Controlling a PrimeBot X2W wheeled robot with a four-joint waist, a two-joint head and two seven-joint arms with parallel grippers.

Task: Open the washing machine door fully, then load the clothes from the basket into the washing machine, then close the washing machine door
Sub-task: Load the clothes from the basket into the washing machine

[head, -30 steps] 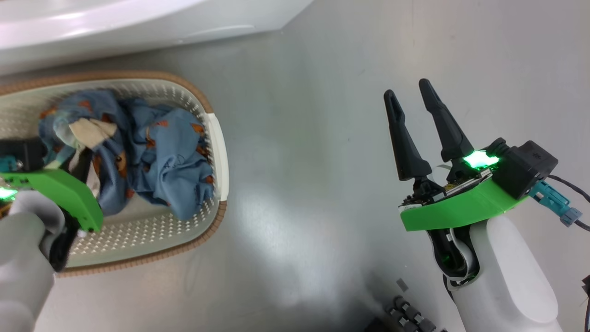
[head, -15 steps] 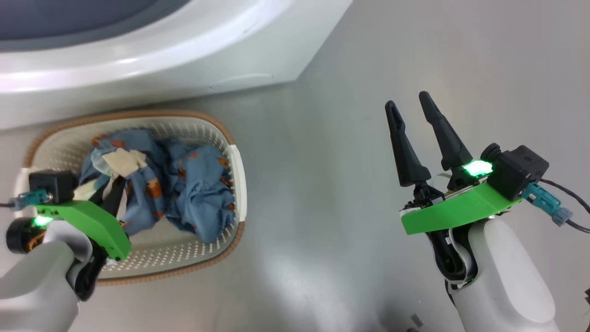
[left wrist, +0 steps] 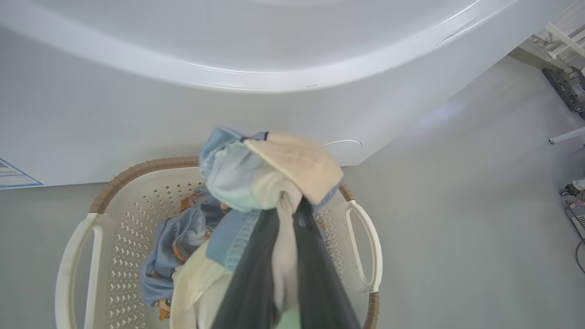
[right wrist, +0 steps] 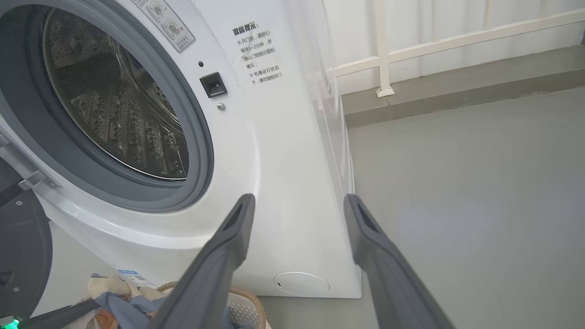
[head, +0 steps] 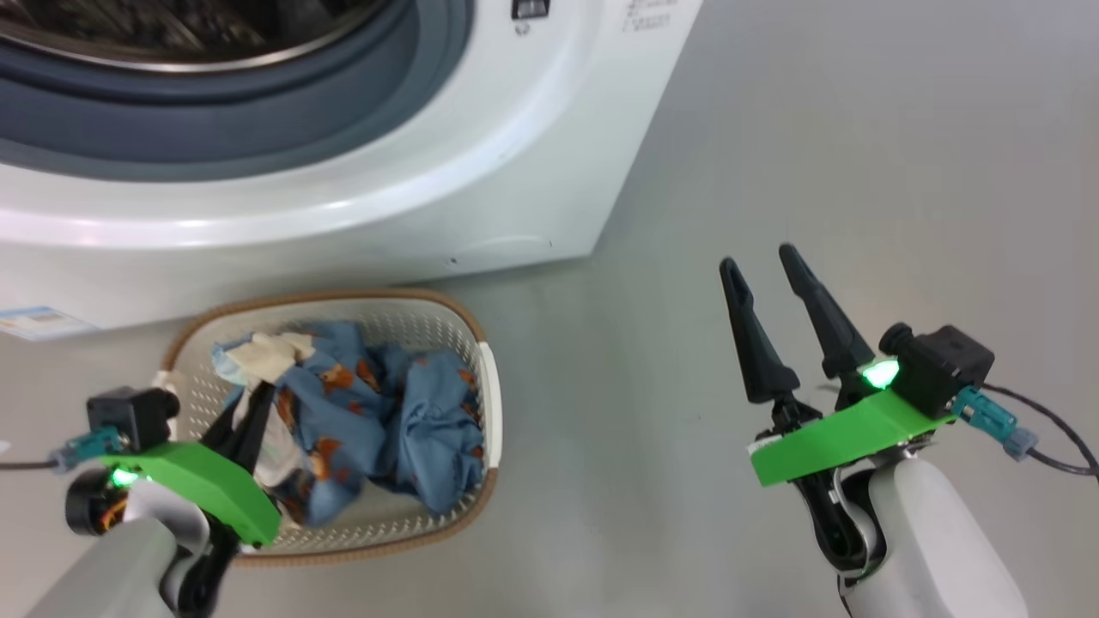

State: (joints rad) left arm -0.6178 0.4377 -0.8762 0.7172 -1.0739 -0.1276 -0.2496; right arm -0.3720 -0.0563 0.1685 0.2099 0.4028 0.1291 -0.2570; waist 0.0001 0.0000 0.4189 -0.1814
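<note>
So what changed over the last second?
The head camera tilted up, showing more of the white front-loading washing machine. The left gripper stayed shut on the light blue printed clothes in the cream perforated basket; the right gripper stayed open over the floor.

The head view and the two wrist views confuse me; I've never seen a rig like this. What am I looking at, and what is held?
A two-armed robot doing laundry. The head view looks down from its head; each wrist view looks along one arm's fingers. On the floor stand the washing machine, its drum showing, and the basket of clothes. The left jaws are shut on a cream-lined blue garment, held over the basket. The right jaws stand open, holding nothing.
</note>
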